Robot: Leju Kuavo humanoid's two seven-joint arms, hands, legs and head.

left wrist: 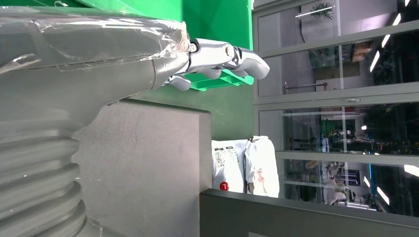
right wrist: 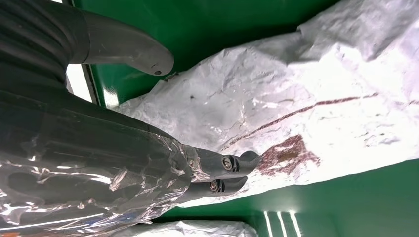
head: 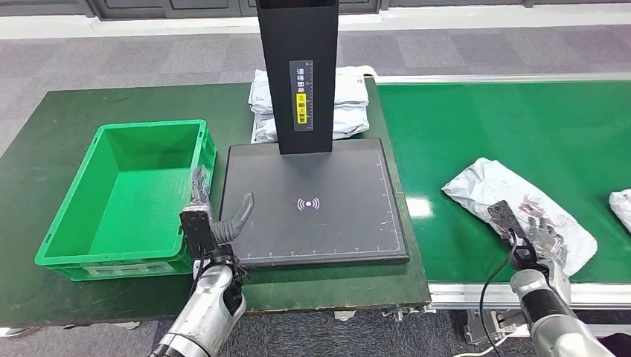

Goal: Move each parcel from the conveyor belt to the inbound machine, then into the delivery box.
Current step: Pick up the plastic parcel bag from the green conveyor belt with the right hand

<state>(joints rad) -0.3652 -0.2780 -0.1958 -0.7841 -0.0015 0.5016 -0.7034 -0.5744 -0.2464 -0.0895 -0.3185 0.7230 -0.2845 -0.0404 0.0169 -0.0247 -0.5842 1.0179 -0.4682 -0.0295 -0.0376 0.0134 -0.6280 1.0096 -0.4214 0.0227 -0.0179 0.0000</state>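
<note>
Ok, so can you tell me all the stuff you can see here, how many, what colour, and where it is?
Box: one, green, empty, on the dark table left of the machine.
Inbound machine: one, black flat plate with a black upright post, middle of the table.
Stacked parcels: a pile, count unclear, white-grey, behind the post.
Parcel on the belt: one, white-grey with red marks, under the right hand.
Second parcel: one, white-grey, cut off at the belt's right edge.
Conveyor belt: one, green, on the right.
Table: one, dark green.
Left hand: silver-grey, fingers apart, holding nothing, between box and machine.
Right hand: dark, over the parcel; grip unclear.
</note>
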